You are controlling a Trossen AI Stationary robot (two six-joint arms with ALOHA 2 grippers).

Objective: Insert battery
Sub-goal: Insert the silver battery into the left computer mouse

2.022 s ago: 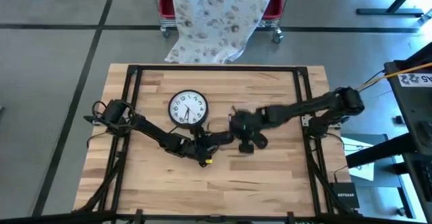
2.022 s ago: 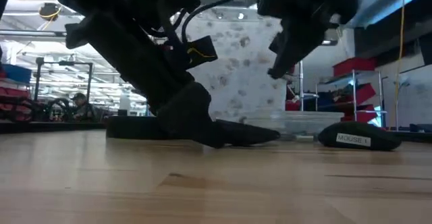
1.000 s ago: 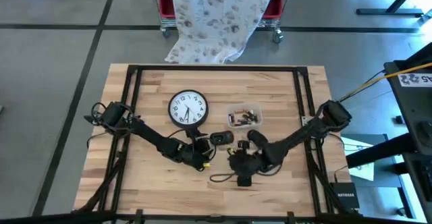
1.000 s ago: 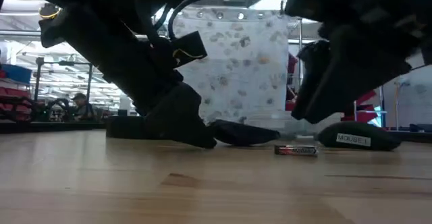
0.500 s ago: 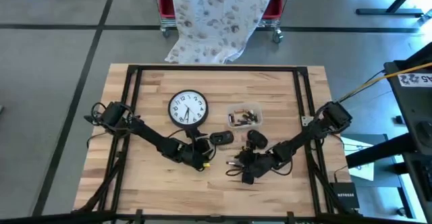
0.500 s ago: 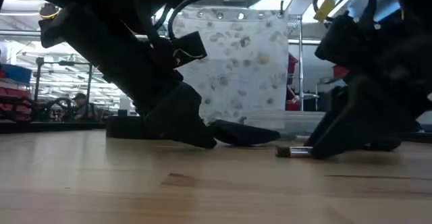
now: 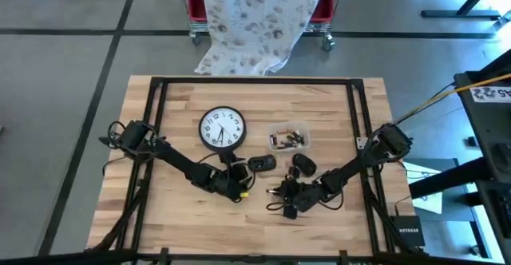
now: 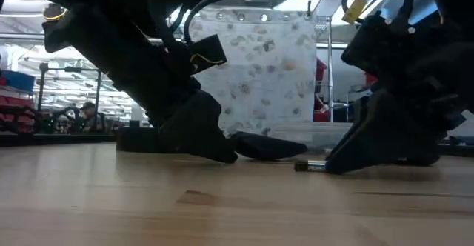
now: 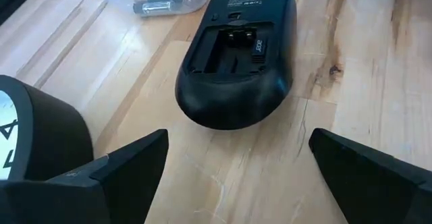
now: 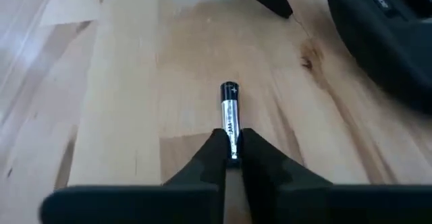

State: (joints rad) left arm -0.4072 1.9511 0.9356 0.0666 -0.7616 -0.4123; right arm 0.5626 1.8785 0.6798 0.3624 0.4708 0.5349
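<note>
While the right gripper (image 10: pixel 231 150) pinches a battery (image 10: pixel 229 113) low on the table (image 7: pixel 319 225), the left gripper (image 9: pixel 233 166) rests spread open just before the upturned mouse (image 9: pixel 236 55), its battery bay bare; beyond sit a tub (image 7: pixel 288 136) and clock (image 7: pixel 222 128).

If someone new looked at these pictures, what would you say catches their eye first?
Probably the white-faced wall clock lying flat toward the table's far side, near the middle. Next, the black mouse turned upside down beside it, battery bay open and empty, with the left gripper open just short of it. Then the right gripper, low over the wood nearby, pinching one end of a slim battery.
</note>
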